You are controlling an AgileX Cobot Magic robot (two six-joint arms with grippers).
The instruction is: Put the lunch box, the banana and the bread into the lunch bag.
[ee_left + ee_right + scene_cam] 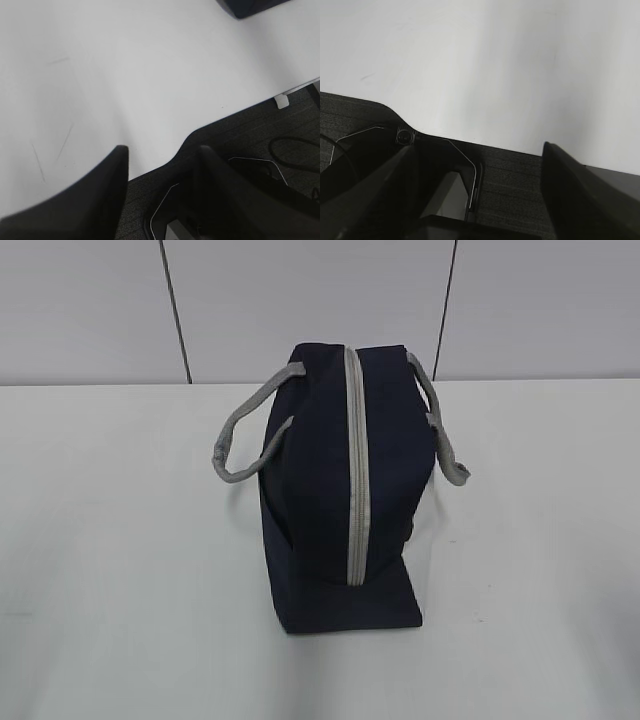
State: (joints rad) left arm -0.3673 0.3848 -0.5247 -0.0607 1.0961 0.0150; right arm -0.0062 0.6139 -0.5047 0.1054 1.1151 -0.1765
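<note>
Now the bag sits zipped shut at twelve o'clock, no food in sight, both grippers open and empty

White surface, seen at a slant, meeting a grey panelled wall at its far edge. The navy lunch bag stands directly on it near the middle, grey zipper closed on top, two grey strap handles drooping sideways.
</note>
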